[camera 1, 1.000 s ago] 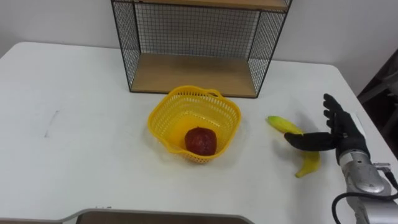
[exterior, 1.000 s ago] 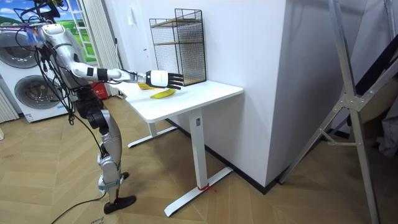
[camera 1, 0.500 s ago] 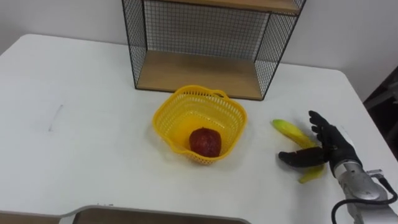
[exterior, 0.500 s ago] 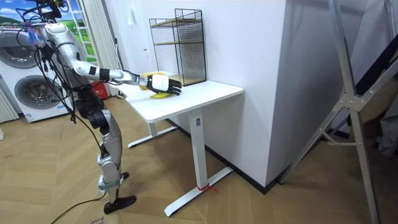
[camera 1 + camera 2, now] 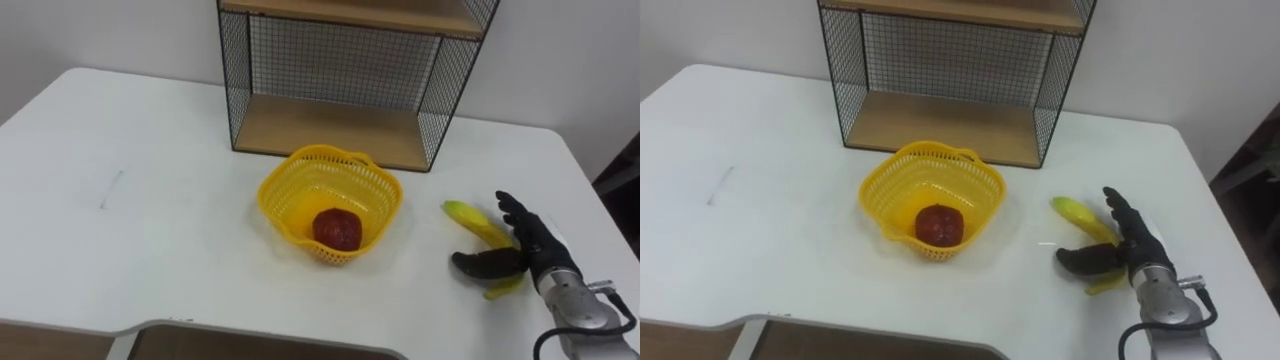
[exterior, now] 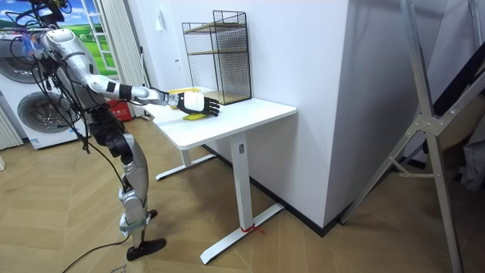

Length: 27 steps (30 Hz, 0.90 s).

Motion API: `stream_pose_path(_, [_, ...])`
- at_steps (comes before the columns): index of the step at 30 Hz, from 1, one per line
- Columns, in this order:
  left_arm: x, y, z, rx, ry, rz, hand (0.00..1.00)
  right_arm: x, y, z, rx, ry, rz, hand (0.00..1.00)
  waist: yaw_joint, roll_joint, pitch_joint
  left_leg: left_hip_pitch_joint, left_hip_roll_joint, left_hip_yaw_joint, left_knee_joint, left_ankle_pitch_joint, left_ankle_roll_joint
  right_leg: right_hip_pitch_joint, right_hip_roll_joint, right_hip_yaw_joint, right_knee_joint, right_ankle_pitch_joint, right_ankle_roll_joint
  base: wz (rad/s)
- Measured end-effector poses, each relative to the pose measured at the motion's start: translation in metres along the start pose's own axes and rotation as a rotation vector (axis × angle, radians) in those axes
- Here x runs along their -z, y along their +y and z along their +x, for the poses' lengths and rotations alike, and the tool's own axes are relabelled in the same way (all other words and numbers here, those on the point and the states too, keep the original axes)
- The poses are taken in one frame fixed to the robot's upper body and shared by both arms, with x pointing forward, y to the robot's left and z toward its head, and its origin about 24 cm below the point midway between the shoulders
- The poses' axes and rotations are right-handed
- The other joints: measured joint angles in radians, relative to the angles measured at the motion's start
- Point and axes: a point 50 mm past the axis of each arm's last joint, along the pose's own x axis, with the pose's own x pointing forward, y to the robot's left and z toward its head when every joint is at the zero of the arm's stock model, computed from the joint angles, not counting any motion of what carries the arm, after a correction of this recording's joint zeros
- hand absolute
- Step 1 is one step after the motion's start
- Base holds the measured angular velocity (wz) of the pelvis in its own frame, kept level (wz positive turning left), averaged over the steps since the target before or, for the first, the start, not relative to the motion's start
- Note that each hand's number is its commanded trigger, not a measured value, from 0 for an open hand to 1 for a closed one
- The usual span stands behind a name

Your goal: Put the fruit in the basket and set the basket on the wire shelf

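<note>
Right of the basket (image 5: 268, 197), the right hand (image 5: 538, 247) spreads fingers (image 5: 512, 211) over the banana (image 5: 466, 214).

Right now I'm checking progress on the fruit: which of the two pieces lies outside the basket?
The banana, on the table right of the yellow basket, under the open right hand. The red fruit already sits inside the basket.
</note>
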Motion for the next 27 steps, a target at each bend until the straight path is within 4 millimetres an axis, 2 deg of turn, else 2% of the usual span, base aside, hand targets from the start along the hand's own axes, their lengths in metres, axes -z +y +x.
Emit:
stream_pose_path(2, [-0.001,0.001,0.000,-0.001,-0.002,0.000,0.00,0.001,0.000,0.000,-0.002,0.003,-0.008,1.00,0.000,-0.003,0.0000,-0.002,-0.001,-0.001,0.001,0.000,0.000,0.000,0.000,-0.001,0.001,0.000,0.000,0.00])
stream_pose_path(20, [-0.008,0.006,0.002,-0.015,-0.016,0.003,0.00,0.005,-0.014,0.002,0.076,0.030,-0.044,1.00,-0.001,-0.006,-0.0004,-0.008,-0.002,-0.008,0.010,-0.002,0.002,0.002,0.000,-0.004,0.003,0.000,0.000,0.00])
stream_pose_path(27, [-0.011,0.008,0.002,-0.021,-0.025,0.005,0.00,0.007,-0.018,0.001,0.110,0.042,-0.100,1.00,0.003,-0.003,-0.0014,-0.003,0.000,-0.003,0.009,-0.004,0.000,0.000,0.002,0.007,0.004,0.000,0.000,-0.02])
